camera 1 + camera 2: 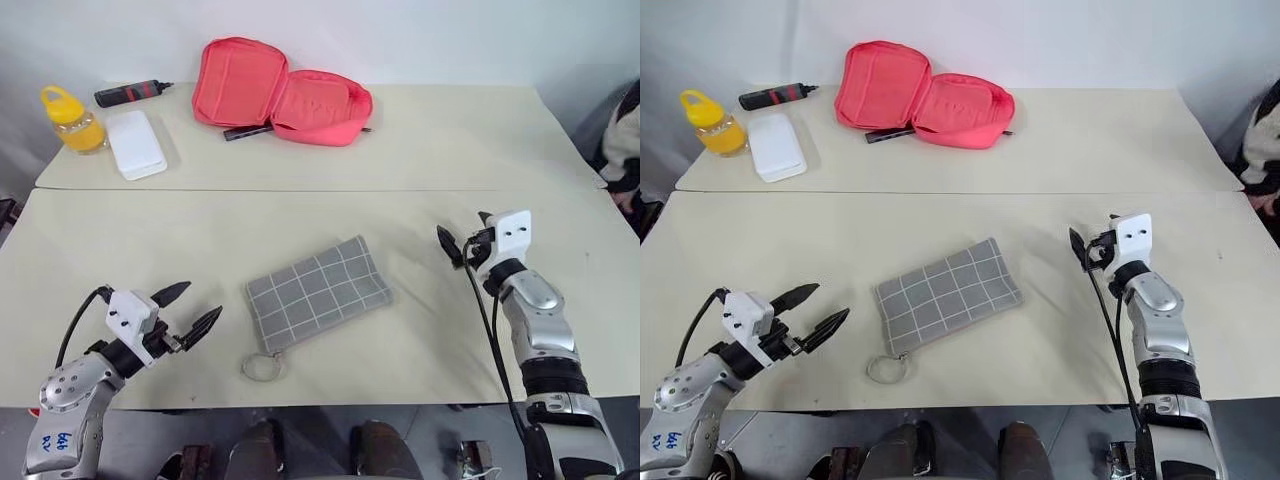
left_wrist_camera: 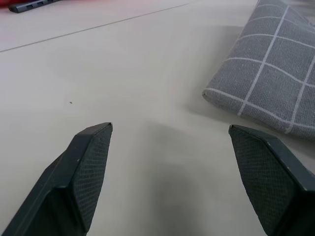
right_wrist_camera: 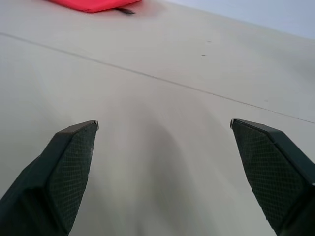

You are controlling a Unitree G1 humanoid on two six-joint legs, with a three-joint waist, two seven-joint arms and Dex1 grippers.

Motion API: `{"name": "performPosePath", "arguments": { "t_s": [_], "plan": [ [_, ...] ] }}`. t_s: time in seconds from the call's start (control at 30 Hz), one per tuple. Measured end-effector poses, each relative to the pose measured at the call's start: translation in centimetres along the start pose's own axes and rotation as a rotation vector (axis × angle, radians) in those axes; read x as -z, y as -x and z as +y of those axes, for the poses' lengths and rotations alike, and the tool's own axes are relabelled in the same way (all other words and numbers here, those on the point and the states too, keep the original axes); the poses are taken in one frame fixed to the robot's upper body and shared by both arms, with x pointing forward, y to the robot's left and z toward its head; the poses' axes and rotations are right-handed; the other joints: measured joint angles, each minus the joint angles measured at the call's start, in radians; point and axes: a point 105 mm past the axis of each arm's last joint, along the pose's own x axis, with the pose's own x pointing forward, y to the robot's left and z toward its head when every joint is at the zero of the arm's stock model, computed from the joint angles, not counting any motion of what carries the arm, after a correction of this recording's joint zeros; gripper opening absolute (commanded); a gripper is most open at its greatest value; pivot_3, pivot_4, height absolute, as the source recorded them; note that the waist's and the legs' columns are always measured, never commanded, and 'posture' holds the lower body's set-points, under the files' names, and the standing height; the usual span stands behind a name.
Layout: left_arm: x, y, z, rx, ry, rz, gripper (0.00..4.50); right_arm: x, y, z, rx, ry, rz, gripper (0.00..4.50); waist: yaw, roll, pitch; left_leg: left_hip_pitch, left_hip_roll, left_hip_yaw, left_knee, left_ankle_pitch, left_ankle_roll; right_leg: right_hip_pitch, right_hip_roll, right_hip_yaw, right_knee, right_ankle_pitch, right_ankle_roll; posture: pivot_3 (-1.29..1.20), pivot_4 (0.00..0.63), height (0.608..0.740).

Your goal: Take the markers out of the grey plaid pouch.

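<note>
Two pale tables (image 1: pixel 420 140) stood end to end, a thin seam between them; on the far one an open coral-red zip case (image 1: pixel 282 92) lay spread flat, a long dark pen (image 1: pixel 248 131) poking from under its near edge; toward the far left corner sat a white box (image 1: pixel 136 144), an orange bottle (image 1: pixel 72 120) with a yellow cap, and a black-and-red tube (image 1: pixel 132 93) lying on its side. On the near table the grey plaid pouch (image 1: pixel 318 291) lay flat and slightly askew near the middle, its metal ring (image 1: pixel 262 366) resting on the tabletop at its near corner; the markers could not be seen. The left gripper (image 1: pixel 188 311) hung just left of the pouch, its black fingers (image 2: pixel 83 167) spread wide and holding nothing; the right gripper (image 1: pixel 466 243) hung well to the pouch's right over bare tabletop, jaws likewise wide apart and empty.
</note>
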Motion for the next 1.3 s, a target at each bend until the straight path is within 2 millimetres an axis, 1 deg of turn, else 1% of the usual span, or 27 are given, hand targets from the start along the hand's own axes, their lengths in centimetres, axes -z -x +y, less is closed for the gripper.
{"name": "performPosePath", "arguments": {
  "t_s": [0.3,0.5,0.67,0.77,0.87,0.97,1.07,1.13,1.17,1.23,1.3],
  "plan": [
    [-0.1,0.3,-0.2,0.0,-0.062,-0.006,4.01,0.1,-0.1,0.6,-0.043,0.022,0.003,4.5,-0.001,0.0,0.0,0.0,0.0,0.0,0.0,0.0,0.0,0.0,0.0,0.0,0.0,0.0,0.0,0.0,0.15,0.74],
    [-0.6,0.2,-0.5,0.033,-0.069,-0.04,4.01,-1.0,-0.1,1.2,-0.087,0.035,-0.037,4.5,-0.002,0.0,0.0,0.0,0.0,0.0,0.0,0.0,0.0,0.0,0.0,0.0,0.0,0.0,0.0,0.0,0.15,0.74],
    [-0.7,0.1,-0.6,0.043,-0.066,-0.048,4.01,-1.2,-0.1,1.5,-0.103,0.036,-0.043,4.5,-0.001,0.0,0.0,0.0,0.0,0.0,0.0,0.0,0.0,0.0,0.0,0.0,0.0,0.0,0.0,0.0,0.15,0.74],
    [-1.0,0.0,-0.7,0.048,-0.072,-0.062,4.01,-1.6,0.0,2.0,-0.136,0.035,-0.057,4.5,-0.001,0.0,0.0,0.0,0.0,0.0,0.0,0.0,0.0,0.0,0.0,0.0,0.0,0.0,0.0,0.0,0.15,0.74],
    [-0.9,-0.1,-0.9,0.051,-0.063,-0.069,4.04,-2.5,0.2,3.1,-0.195,-0.001,-0.092,3.94,-0.002,0.0,0.0,0.0,0.001,0.0,0.0,0.0,0.0,0.0,0.0,0.0,0.0,0.0,0.0,0.0,0.15,0.74],
    [-0.9,-0.2,-1.1,0.064,-0.068,-0.074,4.04,-3.9,0.3,5.0,-0.273,-0.037,-0.147,2.86,-0.002,0.0,0.0,0.0,0.001,0.0,0.0,0.0,0.0,0.0,0.0,0.001,0.0,0.0,0.0,0.0,0.15,0.74],
    [-1.0,-0.2,-1.2,0.072,-0.082,-0.08,4.04,-5.9,0.5,7.7,-0.384,-0.074,-0.211,1.82,-0.001,0.0,0.0,0.0,0.001,0.0,-0.001,-0.001,0.0,0.0,0.0,0.0,0.0,0.0,0.0,0.0,0.15,0.74],
    [-1.2,-0.2,-1.3,0.079,-0.105,-0.086,4.04,-6.7,0.7,9.5,-0.455,-0.079,-0.231,1.16,-0.001,0.0,0.0,0.0,0.001,0.0,-0.001,-0.001,0.001,0.0,0.0,0.0,0.0,0.0,0.0,0.0,0.15,0.74],
    [-1.3,-0.2,-1.4,0.084,-0.117,-0.093,4.04,-6.8,1.0,10.7,-0.494,-0.08,-0.231,0.84,0.0,0.0,0.0,0.0,0.001,0.0,-0.001,-0.002,0.0,0.0,0.0,0.0,-0.001,0.0,0.0,0.0,0.15,0.74],
    [-1.6,-0.3,-1.6,0.096,-0.149,-0.107,4.04,-6.0,1.3,12.2,-0.547,-0.078,-0.202,0.1,0.001,0.0,0.0,0.0,0.001,0.0,-0.001,-0.002,0.001,0.0,0.0,0.0,-0.001,0.0,0.0,0.0,0.15,0.74],
    [-1.7,-0.2,-1.9,0.119,-0.2,-0.109,4.04,-5.1,1.4,13.1,-0.573,-0.051,-0.166,0.04,0.001,0.0,0.0,-0.001,0.0,0.0,-0.001,-0.002,0.001,0.0,0.0,0.0,-0.002,0.0,0.0,0.0,0.15,0.74]
  ]
}}
